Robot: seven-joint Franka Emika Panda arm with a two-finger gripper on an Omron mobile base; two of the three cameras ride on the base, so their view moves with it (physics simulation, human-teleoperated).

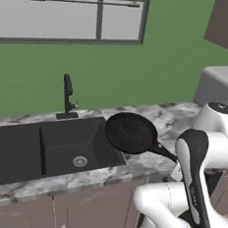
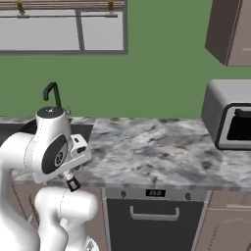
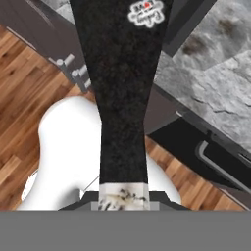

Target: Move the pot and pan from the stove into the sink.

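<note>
Pan: round black frying pan (image 1: 131, 133) is held in the air at the right rim of the sink (image 1: 58, 152), its bowl partly over the basin and partly over the marble counter (image 1: 160, 115); it appears tilted, its inside turned toward the left base camera.
Handle: long thin black handle (image 3: 122, 93) runs from the bowl back toward the arm; in the hand view it rises straight up from between the finger tips, ending in a silver tip low in that view.
Gripper: gripper (image 3: 122, 196) is closed down narrow on the silver-tipped end of the pan's handle, so the pan sticks out sideways from the fingers.
Key relation: long axis of the pan lies across the gripper's line of sight, bowl farthest from the fingers; the basin is to the left of and below the bowl in the left base view.
Sink: dark basin with a round silver drain (image 1: 80, 160) and a slim black faucet (image 1: 67, 96) behind it; nothing can be seen lying in it.
Step in hand: judged to be carrying the pan across to the sink.
Next move: bowl probably needs to travel further over the basin and come down before release.
Risk: held by the far end of a long handle, the bowl may swing or clip the sink's rim.
</note>
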